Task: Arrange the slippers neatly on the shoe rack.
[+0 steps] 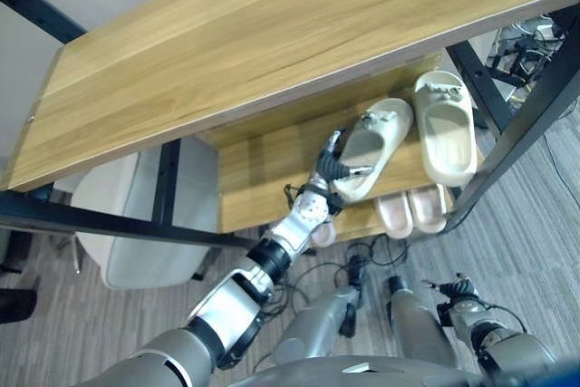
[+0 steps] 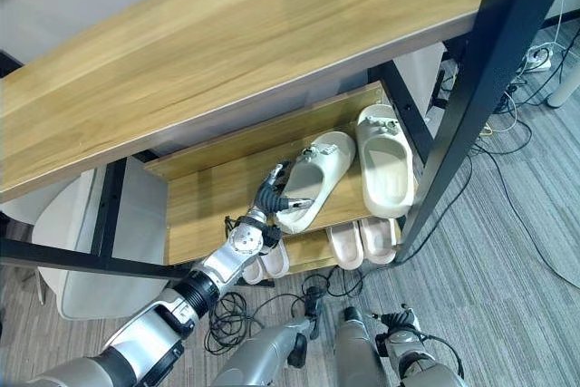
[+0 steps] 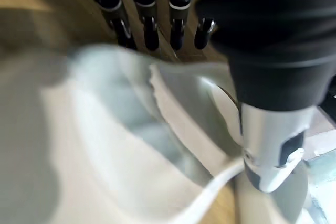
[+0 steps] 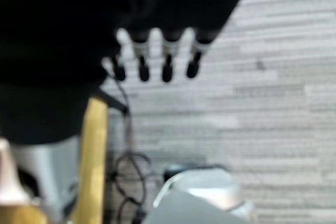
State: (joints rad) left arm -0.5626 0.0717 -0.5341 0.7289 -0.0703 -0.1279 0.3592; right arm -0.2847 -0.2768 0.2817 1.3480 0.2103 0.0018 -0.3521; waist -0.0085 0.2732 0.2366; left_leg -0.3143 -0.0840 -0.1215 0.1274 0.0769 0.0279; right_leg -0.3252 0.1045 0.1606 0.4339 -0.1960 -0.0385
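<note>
Slipper tilted on the rack's middle shelf.
My left hand [image 1: 332, 172] is open at the tilted cream slipper [image 1: 374, 145] beside its straight mate [image 1: 446, 126]; my right hand [image 1: 459, 296] hangs relaxed, fingers loose.

Two cream slippers [image 1: 446, 126] and four pink slippers [image 1: 412, 208] (lower shelf).

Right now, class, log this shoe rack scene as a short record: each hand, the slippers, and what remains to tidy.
left hand: fingers open at the heel of the tilted cream slipper, middle shelf
right hand: low by the floor, holding nothing
second cream slipper: lies straight, beside the tilted one
pink slippers: two pairs on the lower shelf
top board: bare
remaining: tilted slipper is not yet parallel to its partner
</note>
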